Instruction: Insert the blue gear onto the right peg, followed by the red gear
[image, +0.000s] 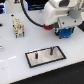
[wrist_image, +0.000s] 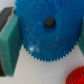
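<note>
The white arm reaches down over the far side of the white worktop (image: 12, 52), toward the exterior view's right, and its tool (image: 65, 33) grasps the blue gear (image: 65, 34), which shows there only as a patch of bright blue under the wrist housing. The wrist view gives the grip plainly: the blue gear (wrist_image: 48, 31) fills most of the picture, a toothed disc with a dark hole at its hub, and a teal finger pad (wrist_image: 10, 42) presses against its toothed rim on one side, while only a sliver of the opposite finger shows at the picture's edge. The red gear (wrist_image: 77, 76) lies just beside the blue one, apart from its teeth, visible as a red arc in the corner of the wrist view; it shows as a red patch beside the gripper in the exterior view. Nearer the camera in the exterior view lies the grey plate (image: 40, 59) with its black frame, and two thin dark pins stand on it; the right peg (image: 50, 50) stands bare, well apart from the held gear. A small tan block (image: 19, 27) rests toward the exterior view's left. No writing or label can be read anywhere.
</note>
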